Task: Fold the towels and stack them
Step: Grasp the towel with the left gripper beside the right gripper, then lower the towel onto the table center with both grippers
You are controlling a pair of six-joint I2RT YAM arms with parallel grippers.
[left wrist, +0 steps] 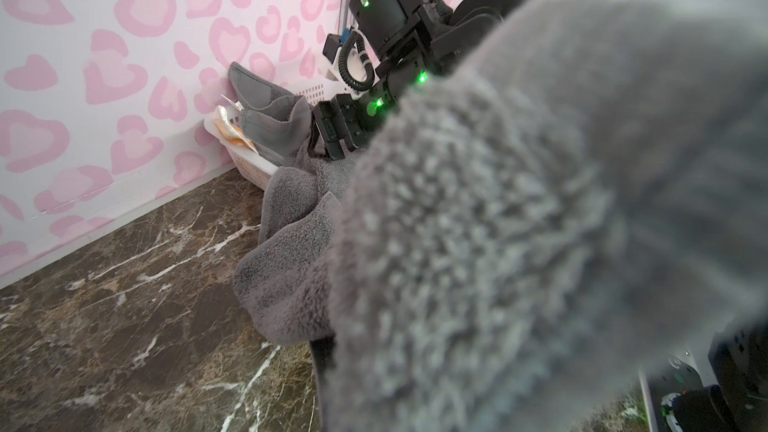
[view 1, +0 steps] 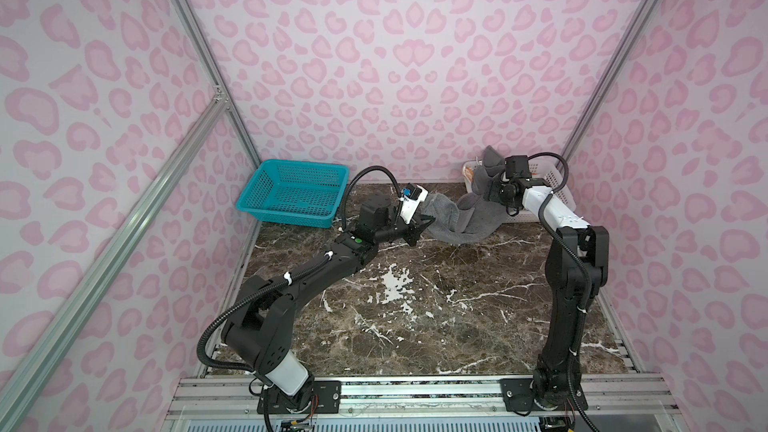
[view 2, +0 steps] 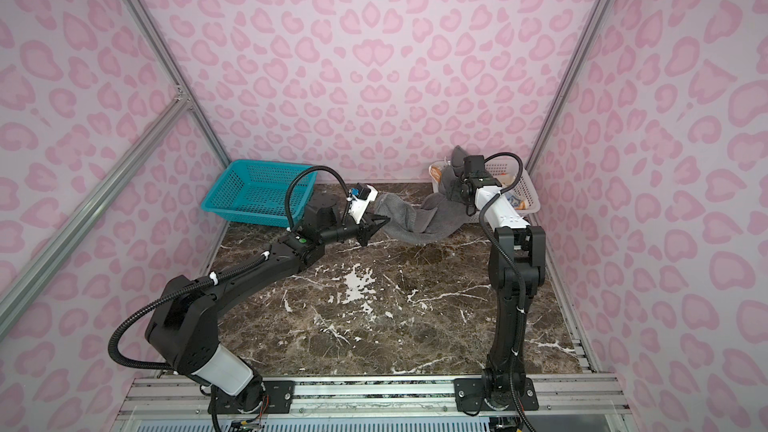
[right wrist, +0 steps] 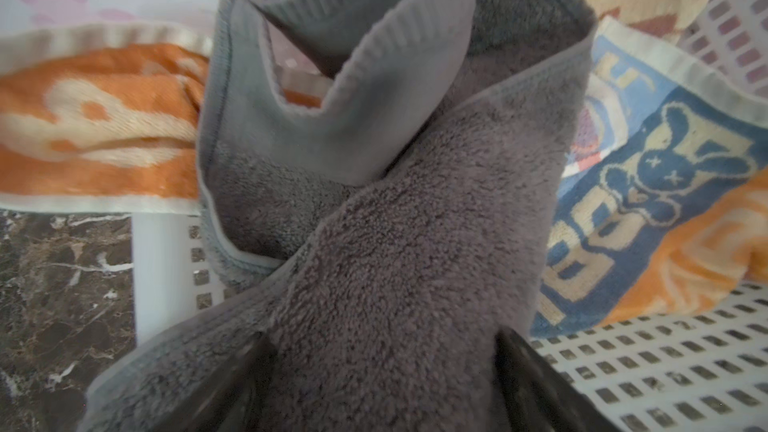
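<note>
A large dark grey towel stretches from the white basket across the marble to my left gripper, which is shut on its near end. In the left wrist view the grey terry covers the middle and right of the picture and hides the jaws. My right gripper hangs over the basket's front edge, jaws wide apart with the grey towel bunched between them. An orange towel and a multicolour lettered towel lie in the basket beneath.
A teal mesh basket stands at the back left, with nothing seen in it. The dark marble tabletop spreads out in front of both arms. Pink patterned walls close in the back and sides.
</note>
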